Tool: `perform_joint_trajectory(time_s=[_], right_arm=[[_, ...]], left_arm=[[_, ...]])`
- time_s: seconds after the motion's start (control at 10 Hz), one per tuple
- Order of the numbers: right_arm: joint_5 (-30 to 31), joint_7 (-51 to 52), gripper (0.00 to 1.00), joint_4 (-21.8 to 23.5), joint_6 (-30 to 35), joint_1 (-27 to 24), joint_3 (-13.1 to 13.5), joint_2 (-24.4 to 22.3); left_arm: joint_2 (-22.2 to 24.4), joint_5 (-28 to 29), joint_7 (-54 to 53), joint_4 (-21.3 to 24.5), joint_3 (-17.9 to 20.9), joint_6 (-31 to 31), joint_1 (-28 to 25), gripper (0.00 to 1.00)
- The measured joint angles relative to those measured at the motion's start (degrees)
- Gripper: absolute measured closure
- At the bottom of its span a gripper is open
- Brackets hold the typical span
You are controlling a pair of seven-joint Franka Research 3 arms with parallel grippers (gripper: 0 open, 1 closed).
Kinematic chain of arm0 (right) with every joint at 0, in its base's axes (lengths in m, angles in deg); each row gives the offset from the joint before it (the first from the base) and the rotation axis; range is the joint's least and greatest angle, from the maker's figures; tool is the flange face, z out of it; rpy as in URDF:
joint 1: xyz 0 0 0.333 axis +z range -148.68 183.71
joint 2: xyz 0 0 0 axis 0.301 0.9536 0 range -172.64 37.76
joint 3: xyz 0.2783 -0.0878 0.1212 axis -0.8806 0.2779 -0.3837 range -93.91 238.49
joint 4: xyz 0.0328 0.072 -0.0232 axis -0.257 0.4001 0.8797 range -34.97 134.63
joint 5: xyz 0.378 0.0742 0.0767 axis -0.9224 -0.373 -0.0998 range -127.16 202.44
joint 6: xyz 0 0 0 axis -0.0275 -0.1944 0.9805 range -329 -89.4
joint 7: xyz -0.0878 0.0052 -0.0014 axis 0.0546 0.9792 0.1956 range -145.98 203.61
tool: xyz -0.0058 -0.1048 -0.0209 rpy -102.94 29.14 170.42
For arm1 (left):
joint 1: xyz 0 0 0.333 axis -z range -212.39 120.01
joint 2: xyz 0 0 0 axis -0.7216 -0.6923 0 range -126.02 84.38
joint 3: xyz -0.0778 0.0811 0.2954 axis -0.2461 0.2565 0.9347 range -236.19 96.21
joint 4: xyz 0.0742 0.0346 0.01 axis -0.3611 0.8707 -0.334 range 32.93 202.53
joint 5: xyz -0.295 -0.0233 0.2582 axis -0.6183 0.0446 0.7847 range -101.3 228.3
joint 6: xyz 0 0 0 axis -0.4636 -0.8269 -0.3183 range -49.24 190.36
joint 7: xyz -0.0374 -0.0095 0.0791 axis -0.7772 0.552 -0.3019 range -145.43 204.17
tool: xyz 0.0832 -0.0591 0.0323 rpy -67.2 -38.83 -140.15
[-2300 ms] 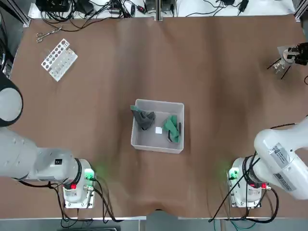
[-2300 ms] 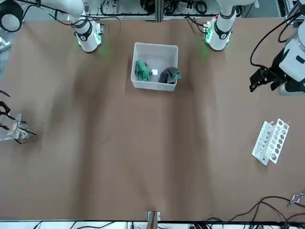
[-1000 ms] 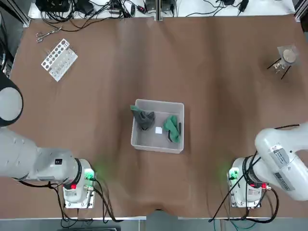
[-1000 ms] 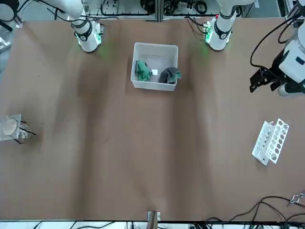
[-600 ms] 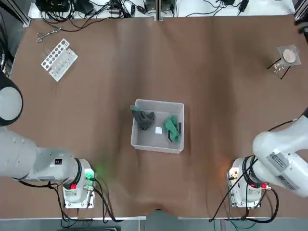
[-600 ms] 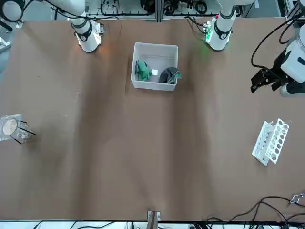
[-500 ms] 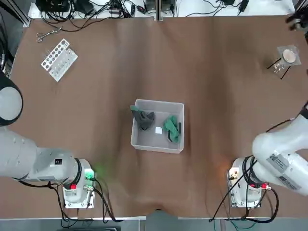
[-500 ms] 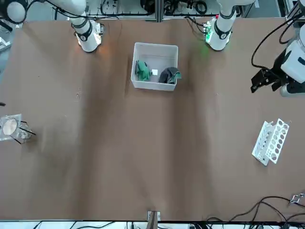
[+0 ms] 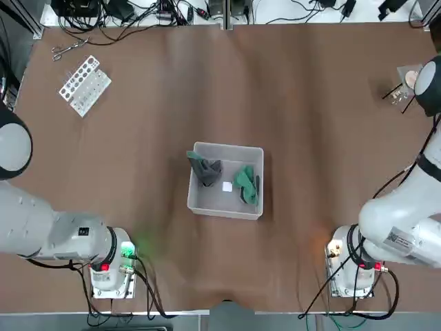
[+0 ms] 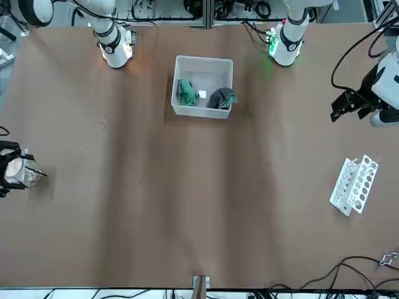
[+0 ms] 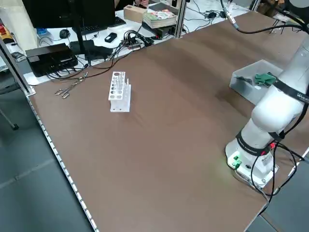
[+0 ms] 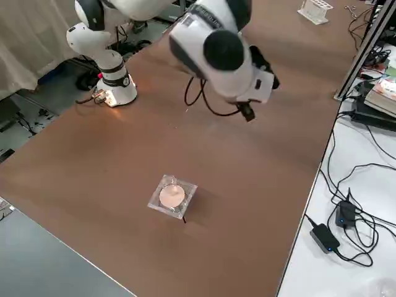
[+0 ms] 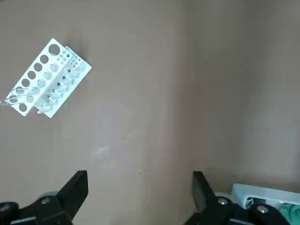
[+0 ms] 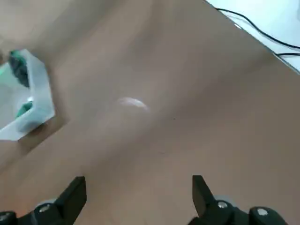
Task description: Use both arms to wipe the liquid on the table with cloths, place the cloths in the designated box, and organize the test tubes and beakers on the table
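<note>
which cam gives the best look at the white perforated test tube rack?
Left wrist view: the white perforated test tube rack fills more of the picture, holes countable. Top view and front view show it small near an edge. Left side view shows it side-on. The right wrist view misses it; right side view shows it small at the far edge.

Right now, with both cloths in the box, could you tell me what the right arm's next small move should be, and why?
Probably bring the open right gripper back down over the small clear container near the table's far right corner: both cloths lie in the box, and that glassware stands unsorted.
</note>
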Motion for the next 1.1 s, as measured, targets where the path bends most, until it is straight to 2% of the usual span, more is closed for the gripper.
perform_joint_trajectory(time_s=[0.1, 0.3, 0.4, 0.6, 0.7, 1.1], right_arm=[[3.1, -4.2, 0.0, 0.2, -1.6, 4.1, 2.6, -1.3], [8.5, -14.8, 0.0, 3.4, -4.1, 13.0, 10.2, -4.4], [11.3, -19.8, 0.0, 7.1, -7.2, 14.8, 11.1, -6.8], [14.9, -29.5, 0.0, 16.6, -13.0, 16.2, 11.1, -13.1], [16.3, -35.2, 0.0, 19.5, -13.4, 16.7, 10.7, -15.7], [23.8, -50.6, 0.0, 23.8, -13.4, 17.4, 5.6, -21.9]], left_arm=[[0.0, 0.0, 0.0, 0.0, 0.0, 0.0, 0.0, 0.02], [0.0, 0.0, 0.0, 0.0, 0.0, 0.0, -0.1, 0.02], [0.0, 0.0, 0.0, 0.0, 0.1, 0.0, -0.2, 0.02], [0.0, 0.0, -0.1, 0.0, 0.2, 0.0, -0.4, 0.02], [0.0, 0.0, -0.1, 0.0, 0.2, 0.0, -0.4, 0.02], [0.0, 0.0, -0.3, 0.0, 0.2, 0.0, -0.7, 0.02]])
